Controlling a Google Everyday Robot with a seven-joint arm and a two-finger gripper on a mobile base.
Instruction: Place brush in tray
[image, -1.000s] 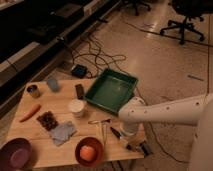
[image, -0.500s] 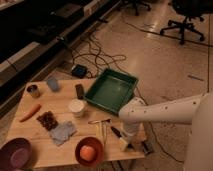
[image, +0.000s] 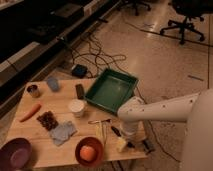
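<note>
Brush (image: 115, 131) lies on the desk (image: 55, 150) near its front edge, just beside the lowered gripper (image: 126, 135); how wide it stands I cannot tell. Likely the grasping step: next, grip, lift, carry to the dark-green tray (image: 110, 93).

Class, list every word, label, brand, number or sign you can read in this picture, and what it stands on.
None: no word, number or sign can be read here.
Any print on the can or white cup is too blurred to read.
The gripper, low over the table beside the brush, shows no marking.
</note>
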